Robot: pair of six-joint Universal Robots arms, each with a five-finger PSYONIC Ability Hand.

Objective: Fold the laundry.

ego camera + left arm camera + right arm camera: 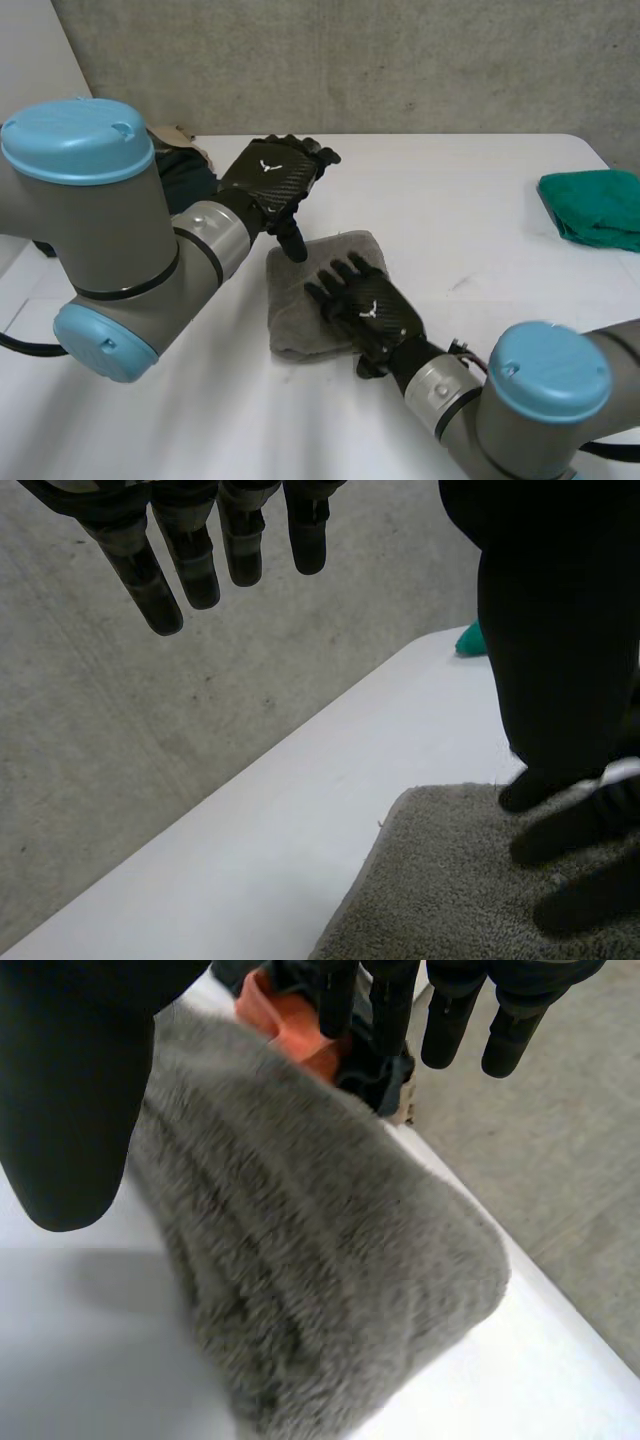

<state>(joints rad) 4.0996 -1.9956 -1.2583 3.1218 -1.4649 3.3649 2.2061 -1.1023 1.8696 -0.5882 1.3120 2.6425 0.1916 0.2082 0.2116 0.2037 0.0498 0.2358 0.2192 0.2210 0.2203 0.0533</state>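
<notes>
A grey towel, folded into a small thick rectangle, lies in the middle of the white table. My left hand hangs over the towel's far left corner, open, fingers straight, its thumb pointing down at that corner. My right hand is spread flat over the towel's near right part with its fingers straight. In the left wrist view the left hand's fingers are held above the table edge, beside the towel. In the right wrist view my right hand's fingers reach past the towel, holding nothing.
A green cloth lies bunched at the table's right edge. Dark clothes are piled at the far left behind my left arm, with an orange piece among them. A concrete wall stands behind the table.
</notes>
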